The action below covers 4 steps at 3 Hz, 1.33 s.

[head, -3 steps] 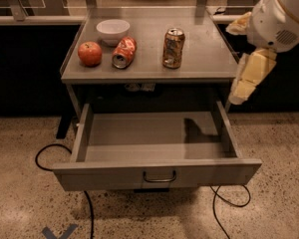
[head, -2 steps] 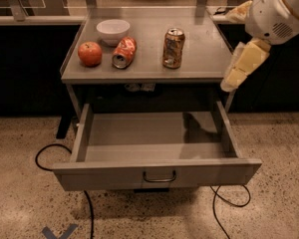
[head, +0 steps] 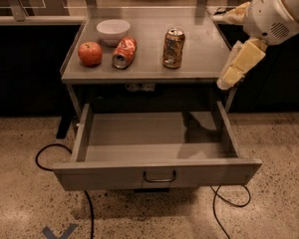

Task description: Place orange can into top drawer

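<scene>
Orange can (head: pixel 173 48) stands upright on the grey tabletop (head: pixel 204 49) beside a tipped red can (head: pixel 124 53), above the open top drawer (head: pixel 99 176) and speckled floor (head: pixel 279 203), while the end effector (head: pixel 236 66), open and empty, hangs off the tabletop's right edge.

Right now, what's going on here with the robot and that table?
A one-armed robot is at a grey table. Its gripper hangs off the table's right edge, carrying nothing. The orange can stands upright on the tabletop, not yet picked up, near a red-orange can lying on its side, an apple and a white bowl. The top drawer below is pulled open, without the can.
</scene>
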Available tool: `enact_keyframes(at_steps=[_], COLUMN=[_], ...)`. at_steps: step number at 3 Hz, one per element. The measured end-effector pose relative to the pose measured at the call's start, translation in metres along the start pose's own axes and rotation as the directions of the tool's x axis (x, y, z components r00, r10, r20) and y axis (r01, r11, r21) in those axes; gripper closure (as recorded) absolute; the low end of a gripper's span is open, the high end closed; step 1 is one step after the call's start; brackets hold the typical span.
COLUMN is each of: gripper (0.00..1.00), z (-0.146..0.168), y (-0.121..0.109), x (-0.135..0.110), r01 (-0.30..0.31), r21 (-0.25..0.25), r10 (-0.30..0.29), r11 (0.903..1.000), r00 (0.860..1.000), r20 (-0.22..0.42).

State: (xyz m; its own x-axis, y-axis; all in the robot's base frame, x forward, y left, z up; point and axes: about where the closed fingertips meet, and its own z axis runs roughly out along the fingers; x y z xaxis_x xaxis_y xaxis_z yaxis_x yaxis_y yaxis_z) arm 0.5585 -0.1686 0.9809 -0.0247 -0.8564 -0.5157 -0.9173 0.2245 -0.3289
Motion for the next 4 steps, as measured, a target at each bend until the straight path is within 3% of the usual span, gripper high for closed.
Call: enact_keyframes(at_steps=[1,2,3,4], gripper=[0.0,0.0,0.0,0.0], z=[0.024,0.068,0.094,0.096], y=[-0.018,-0.054,-0.061,-0.06], x=[0.0,-0.032,-0.022,-0.022], r01=[-0.077,-0.146,-0.183,-0.183], r21=[-0.06,-0.159,-0.231,-0.234], r10=[0.087,0.203,0.28,0.281], r11=[0.9952,0.9765,0.9556,0.9548], r00=[0.977,0.867,0.81,0.81], r20=[0.193,0.454,0.516,0.514])
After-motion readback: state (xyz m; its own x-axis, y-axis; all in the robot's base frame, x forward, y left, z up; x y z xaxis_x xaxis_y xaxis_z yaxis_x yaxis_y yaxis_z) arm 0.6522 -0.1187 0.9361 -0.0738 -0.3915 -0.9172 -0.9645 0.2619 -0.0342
